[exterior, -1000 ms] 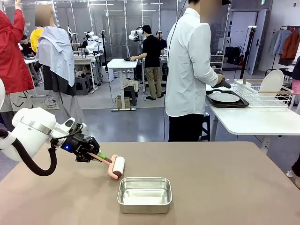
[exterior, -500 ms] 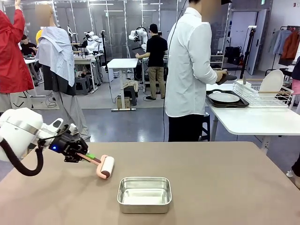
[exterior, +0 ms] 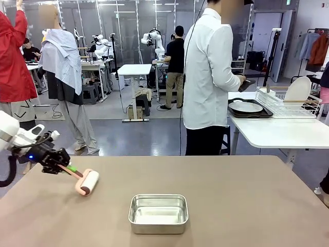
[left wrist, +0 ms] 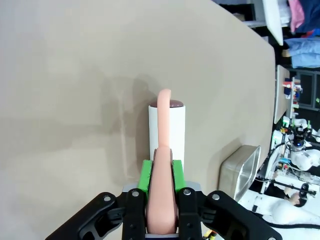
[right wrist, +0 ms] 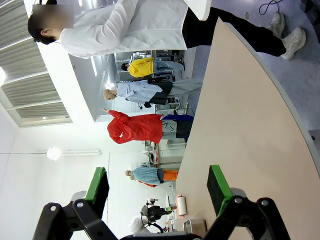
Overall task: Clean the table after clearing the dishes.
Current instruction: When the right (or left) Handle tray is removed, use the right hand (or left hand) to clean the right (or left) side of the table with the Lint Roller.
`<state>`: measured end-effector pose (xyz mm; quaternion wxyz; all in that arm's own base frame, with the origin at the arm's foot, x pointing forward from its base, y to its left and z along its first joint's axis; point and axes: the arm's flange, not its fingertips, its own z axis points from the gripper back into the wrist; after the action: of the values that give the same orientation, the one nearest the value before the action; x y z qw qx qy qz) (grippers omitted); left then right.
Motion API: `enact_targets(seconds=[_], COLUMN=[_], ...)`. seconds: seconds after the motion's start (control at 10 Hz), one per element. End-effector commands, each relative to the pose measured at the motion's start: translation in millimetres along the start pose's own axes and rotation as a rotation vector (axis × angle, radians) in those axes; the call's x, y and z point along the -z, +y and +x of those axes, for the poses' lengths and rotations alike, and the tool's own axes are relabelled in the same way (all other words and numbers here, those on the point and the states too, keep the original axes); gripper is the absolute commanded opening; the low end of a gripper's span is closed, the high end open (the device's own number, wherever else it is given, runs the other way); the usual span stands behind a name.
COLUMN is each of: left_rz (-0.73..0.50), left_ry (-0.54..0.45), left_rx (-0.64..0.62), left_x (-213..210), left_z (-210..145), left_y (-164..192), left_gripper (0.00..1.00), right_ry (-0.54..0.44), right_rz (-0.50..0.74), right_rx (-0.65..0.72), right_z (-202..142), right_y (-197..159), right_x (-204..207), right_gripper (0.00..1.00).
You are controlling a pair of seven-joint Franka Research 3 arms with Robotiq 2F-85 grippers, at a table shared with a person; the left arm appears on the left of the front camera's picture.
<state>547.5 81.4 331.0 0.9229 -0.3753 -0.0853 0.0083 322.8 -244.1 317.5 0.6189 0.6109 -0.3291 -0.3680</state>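
Note:
My left gripper (exterior: 62, 165) is shut on the pink handle of a lint roller (exterior: 87, 182), whose white roll rests on the taupe table (exterior: 247, 200) near its left edge. In the left wrist view the green pads (left wrist: 146, 175) clamp the handle and the roll (left wrist: 166, 125) lies flat on the tabletop. My right gripper (right wrist: 157, 187) is open above the table's edge, nothing between its fingers. A white plate (exterior: 245, 107) lies on a dark tray (exterior: 264, 114) on the white side table, where a person in a white shirt (exterior: 208, 77) stands.
A rectangular steel pan (exterior: 158, 213) sits on the table near the front, right of the roller; the left wrist view has this pan (left wrist: 240, 170) at its right edge. A wire rack (exterior: 288, 105) with an upright plate (exterior: 298, 90) stands on the side table.
My left arm has drawn the roller leftward across the table, from just beside the steel pan to near the left edge. The person has stayed at the side table.

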Motion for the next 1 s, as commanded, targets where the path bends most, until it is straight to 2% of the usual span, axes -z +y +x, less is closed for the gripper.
enact_targets(seconds=[0.0, 0.3, 0.5, 0.9], left_rz=[0.215, 0.384, 0.479, 0.398], left_ry=[-0.114, -0.185, -0.224, -0.285], left_rx=[-0.004, -0.014, 0.003, 0.132], left_x=[-10.7, -52.3, -77.6, -146.2], left_z=[12.0, 13.1, 11.5, -11.4], left_y=[36.2, 61.9, 62.7, -0.5], left_gripper=[0.2, 0.2, 0.2, 0.2], right_ry=[0.01, 0.01, 0.01, 0.01], right_rz=[-0.002, -0.002, -0.002, -0.002], right_rx=[-0.007, -0.007, -0.007, -0.007], right_z=[-5.4, -5.4, -5.4, -5.4], right_y=[2.9, 2.9, 2.9, 2.9], right_x=[-1.2, -1.2, -1.2, -1.2], right_gripper=[1.0, 1.0, 1.0, 1.0])
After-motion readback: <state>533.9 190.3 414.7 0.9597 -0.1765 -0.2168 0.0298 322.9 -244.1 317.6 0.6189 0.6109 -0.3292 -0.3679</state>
